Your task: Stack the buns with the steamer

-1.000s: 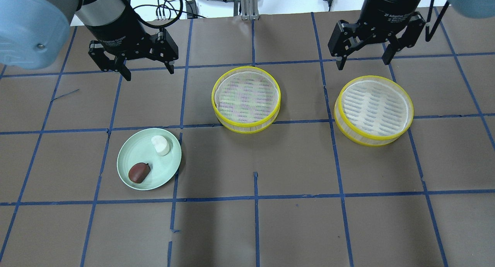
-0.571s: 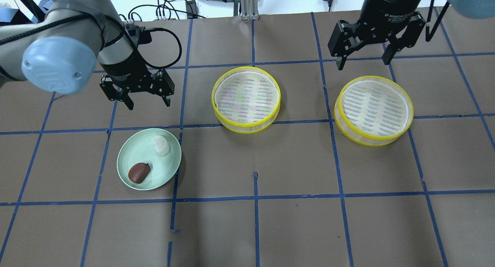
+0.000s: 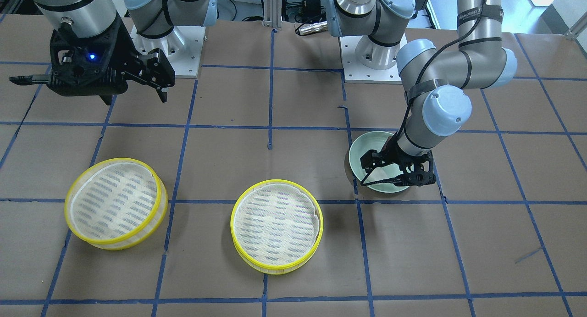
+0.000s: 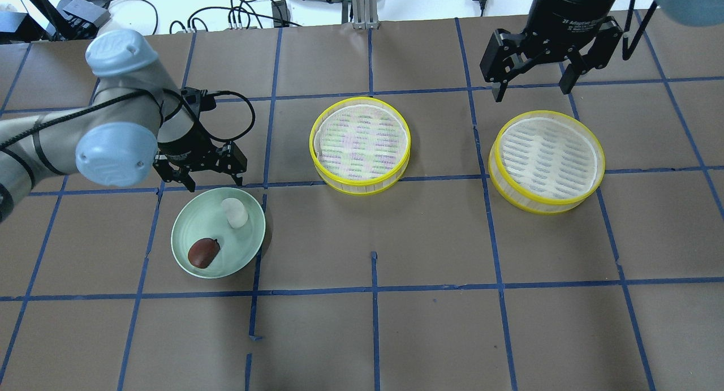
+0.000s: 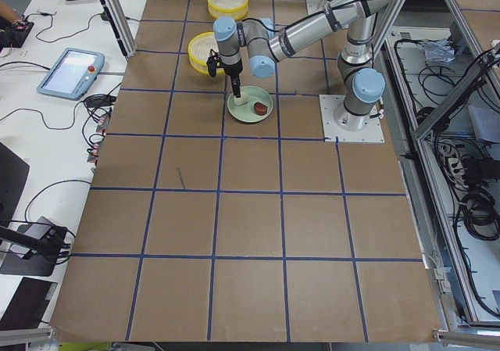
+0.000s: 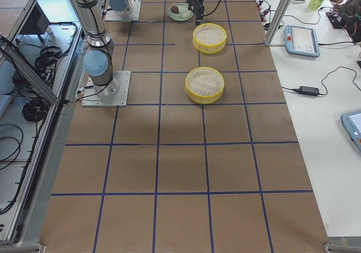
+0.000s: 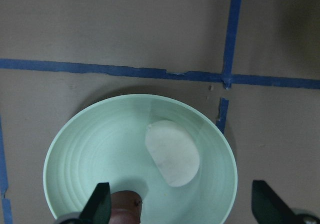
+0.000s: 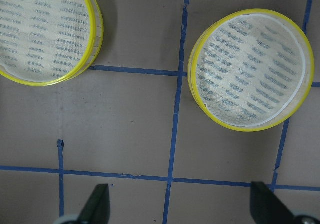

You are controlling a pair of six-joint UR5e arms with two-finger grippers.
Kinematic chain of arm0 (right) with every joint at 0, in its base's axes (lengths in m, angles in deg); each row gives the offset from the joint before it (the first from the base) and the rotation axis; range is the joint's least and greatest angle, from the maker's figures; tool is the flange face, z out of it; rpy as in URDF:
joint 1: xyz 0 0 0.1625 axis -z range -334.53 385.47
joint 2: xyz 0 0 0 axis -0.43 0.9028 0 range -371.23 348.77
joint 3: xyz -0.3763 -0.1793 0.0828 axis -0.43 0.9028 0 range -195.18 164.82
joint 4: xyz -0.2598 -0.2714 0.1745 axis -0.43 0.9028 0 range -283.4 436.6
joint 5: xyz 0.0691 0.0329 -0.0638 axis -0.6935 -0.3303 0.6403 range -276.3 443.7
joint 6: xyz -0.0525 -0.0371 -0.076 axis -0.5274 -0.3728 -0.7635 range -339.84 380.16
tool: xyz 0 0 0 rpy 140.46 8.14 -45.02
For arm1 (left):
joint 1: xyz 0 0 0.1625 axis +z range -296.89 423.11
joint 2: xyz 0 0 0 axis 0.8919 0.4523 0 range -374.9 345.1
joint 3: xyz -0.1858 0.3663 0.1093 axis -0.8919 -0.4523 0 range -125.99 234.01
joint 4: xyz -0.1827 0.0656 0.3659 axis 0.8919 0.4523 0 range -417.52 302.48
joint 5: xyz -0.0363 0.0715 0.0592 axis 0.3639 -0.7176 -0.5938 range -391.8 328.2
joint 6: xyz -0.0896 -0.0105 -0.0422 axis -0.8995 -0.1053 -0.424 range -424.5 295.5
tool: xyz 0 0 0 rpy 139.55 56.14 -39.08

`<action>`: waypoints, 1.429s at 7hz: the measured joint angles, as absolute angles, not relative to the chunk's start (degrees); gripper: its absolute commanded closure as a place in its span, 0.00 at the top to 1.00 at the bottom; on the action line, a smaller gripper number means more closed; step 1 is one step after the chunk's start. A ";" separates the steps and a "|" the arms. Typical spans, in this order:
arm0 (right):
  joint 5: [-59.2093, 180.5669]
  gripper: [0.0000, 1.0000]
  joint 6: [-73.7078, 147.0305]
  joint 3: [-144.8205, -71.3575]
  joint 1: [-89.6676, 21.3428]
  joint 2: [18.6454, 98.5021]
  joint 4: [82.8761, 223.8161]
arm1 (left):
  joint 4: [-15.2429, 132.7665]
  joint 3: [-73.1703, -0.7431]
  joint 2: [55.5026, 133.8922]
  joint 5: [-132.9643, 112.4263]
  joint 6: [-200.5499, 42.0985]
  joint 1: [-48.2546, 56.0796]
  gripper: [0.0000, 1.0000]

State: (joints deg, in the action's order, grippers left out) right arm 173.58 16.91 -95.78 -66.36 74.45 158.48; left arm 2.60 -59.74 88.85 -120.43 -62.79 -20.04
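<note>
A pale green plate (image 4: 182, 238) holds a white bun (image 4: 234, 213) and a reddish-brown bun (image 4: 203, 253). My left gripper (image 4: 214, 183) is open and empty, low over the plate's far rim, just behind the white bun. In the left wrist view the white bun (image 7: 172, 153) lies between and ahead of the open gripper (image 7: 182, 206), and the brown bun (image 7: 125, 206) is at the bottom edge by one finger. Two yellow-rimmed steamer trays are empty, one in the middle (image 4: 360, 142) and one on the right (image 4: 546, 160). My right gripper (image 4: 531, 91) is open and empty, raised behind the right tray.
The brown table (image 4: 430, 323) has a grid of blue tape. Both steamer trays show in the right wrist view, one (image 8: 252, 69) to the right and one (image 8: 45, 32) at the upper left. Cables and a pendant lie beyond the table's far edge.
My left arm has come forward and down from the back of the table to the plate's far rim, still open. The right arm, the buns and the trays have not moved.
</note>
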 measured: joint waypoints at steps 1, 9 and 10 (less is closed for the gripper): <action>173.56 1.00 16.91 -95.78 -66.37 74.45 158.50 | 1.10 -60.67 89.83 -120.50 -63.31 -20.46 0.83; 173.49 1.00 16.94 -95.78 -66.29 74.43 158.26 | 7.70 -55.80 88.50 -120.57 -63.75 -21.59 0.03; 173.51 1.00 16.93 -95.78 -66.29 74.43 158.23 | 11.69 -51.70 88.02 -117.11 -68.09 -22.34 0.03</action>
State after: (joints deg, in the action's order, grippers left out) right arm 173.51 16.93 -95.78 -66.29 74.43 158.23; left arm 11.69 -51.70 88.02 -117.11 -68.09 -22.34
